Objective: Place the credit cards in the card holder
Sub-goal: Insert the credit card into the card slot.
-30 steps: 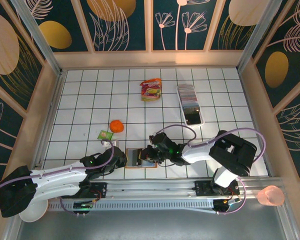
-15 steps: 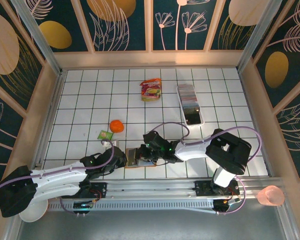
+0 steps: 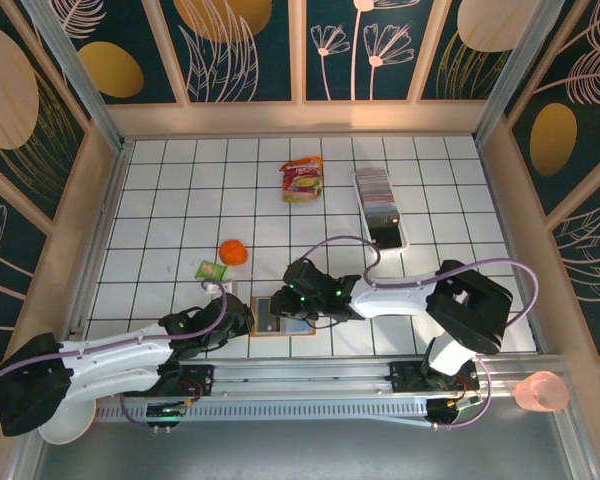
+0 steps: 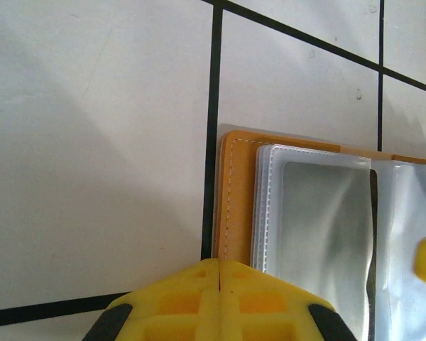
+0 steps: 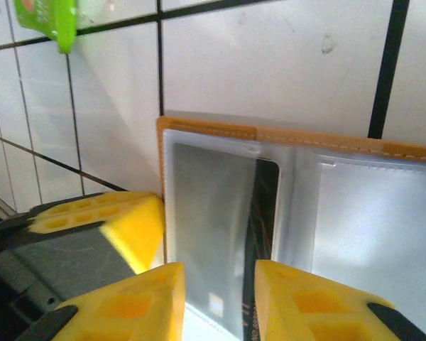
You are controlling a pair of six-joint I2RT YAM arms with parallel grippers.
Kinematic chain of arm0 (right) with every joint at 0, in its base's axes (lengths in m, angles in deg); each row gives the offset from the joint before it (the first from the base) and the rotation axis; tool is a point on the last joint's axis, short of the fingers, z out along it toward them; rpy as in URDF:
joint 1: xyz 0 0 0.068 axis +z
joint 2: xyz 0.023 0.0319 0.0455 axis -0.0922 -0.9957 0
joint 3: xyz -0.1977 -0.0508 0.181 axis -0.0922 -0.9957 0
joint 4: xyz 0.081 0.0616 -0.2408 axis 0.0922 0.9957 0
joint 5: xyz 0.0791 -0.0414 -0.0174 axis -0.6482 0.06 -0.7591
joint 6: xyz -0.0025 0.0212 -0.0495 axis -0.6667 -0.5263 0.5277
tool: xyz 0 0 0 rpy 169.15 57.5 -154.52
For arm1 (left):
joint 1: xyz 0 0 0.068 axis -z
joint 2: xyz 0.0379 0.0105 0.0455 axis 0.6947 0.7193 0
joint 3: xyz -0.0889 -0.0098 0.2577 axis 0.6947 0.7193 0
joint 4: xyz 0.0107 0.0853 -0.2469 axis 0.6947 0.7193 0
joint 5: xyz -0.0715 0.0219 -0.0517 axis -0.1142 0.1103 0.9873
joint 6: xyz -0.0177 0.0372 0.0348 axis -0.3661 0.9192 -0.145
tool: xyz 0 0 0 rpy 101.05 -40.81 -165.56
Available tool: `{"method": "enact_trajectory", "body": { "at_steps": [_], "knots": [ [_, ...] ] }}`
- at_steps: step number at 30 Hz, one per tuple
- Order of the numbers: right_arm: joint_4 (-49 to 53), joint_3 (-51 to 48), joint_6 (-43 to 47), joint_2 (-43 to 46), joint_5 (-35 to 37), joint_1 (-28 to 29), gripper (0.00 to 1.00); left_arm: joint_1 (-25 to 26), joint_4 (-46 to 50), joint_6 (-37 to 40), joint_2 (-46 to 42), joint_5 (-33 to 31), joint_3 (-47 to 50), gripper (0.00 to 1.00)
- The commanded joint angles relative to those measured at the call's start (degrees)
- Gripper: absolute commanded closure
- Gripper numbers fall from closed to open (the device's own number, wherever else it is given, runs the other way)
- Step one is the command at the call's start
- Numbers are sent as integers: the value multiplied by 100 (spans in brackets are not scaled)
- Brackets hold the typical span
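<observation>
While the overhead view sets the card holder [image 3: 280, 316] open on the tiles [image 3: 160, 220] between the two arms, the wrist views show its inside: clear sleeves [image 4: 319, 213] within an orange border, and a dark card [image 5: 261, 206] tucked by the middle fold. The left claw [image 4: 209, 273] is clenched empty, its tips at the holder's left edge; whether they touch it I cannot tell. The right claw [image 5: 219, 277] hangs over the sleeves, fingers parted and grasping nothing.

The rail [image 3: 310, 372] runs close along the holder's near side; bare tiles lie beyond it. A green packet [image 3: 211, 270] and an orange ball [image 3: 233, 252] sit beyond-left of the holder. A snack packet [image 3: 302, 180] lies farther beyond. More cards [image 3: 378, 190] fill a tray [image 3: 388, 248] well beyond-right.
</observation>
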Motion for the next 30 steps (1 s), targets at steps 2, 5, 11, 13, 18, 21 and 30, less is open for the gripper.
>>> {"method": "enact_trajectory", "body": {
  "at_steps": [2,5,11,13,18,21,30],
  "knots": [
    [644,233,219,91,456,101,86,2,199,-11,1,128,138,99],
    [799,361,258,-110,523,154,100,7,195,-7,10,130,149,99],
    [1009,564,299,-446,636,228,100,3,187,-1,7,132,147,99],
    [1035,590,303,-530,638,236,100,8,178,0,10,132,147,99],
    [1115,677,317,-736,656,295,100,2,177,-13,-15,150,174,99],
    [1061,737,317,-856,622,332,100,5,178,-14,-34,157,182,99],
    [432,945,369,-894,511,467,100,1,108,-57,-53,167,235,99]
  ]
}}
